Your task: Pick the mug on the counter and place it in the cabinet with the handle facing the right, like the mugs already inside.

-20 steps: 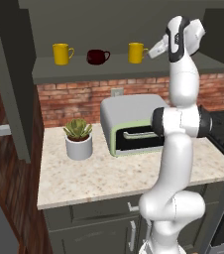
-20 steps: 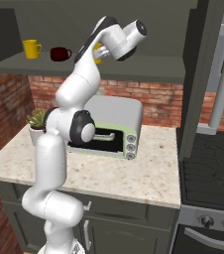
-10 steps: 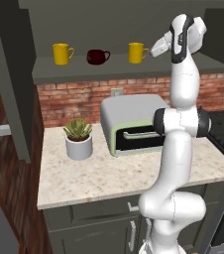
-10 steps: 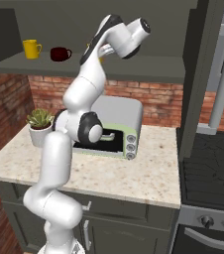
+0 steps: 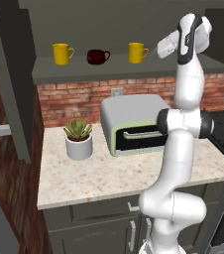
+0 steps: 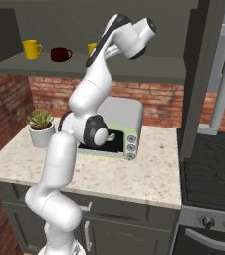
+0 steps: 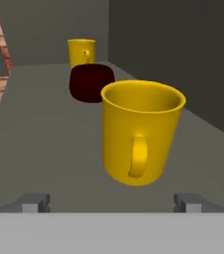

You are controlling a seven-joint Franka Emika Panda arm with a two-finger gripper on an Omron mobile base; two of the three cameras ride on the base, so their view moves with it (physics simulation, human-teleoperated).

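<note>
The amber mug (image 5: 137, 52) stands upright on the cabinet (image 5: 109, 20) shelf board (image 5: 114, 70), right of the dark red mug (image 5: 97, 56) and the lemon-yellow mug (image 5: 62, 53). Its handle (image 5: 146, 51) points right, toward my hand. My gripper (image 5: 159, 49) hovers just right of it, open and holding nothing. In the hand view the mug (image 7: 141, 130) stands ahead of the gripper (image 7: 111, 202) with its handle (image 7: 138, 157) facing me, apart from both fingertips (image 7: 32, 202). From the right base view my arm covers most of the mug (image 6: 91, 48). The counter (image 5: 109, 178) lies below.
A toaster oven (image 5: 134, 124) sits on the counter under the shelf, with a potted plant (image 5: 78, 140) to its left. A stove (image 6: 214, 164) adjoins the counter on the right. A tall dark panel (image 6: 196, 74) rises beside the shelf's right end.
My hand has drawn back a little to the right, away from the amber mug, with the jaws staying open. The three mugs have not moved.
</note>
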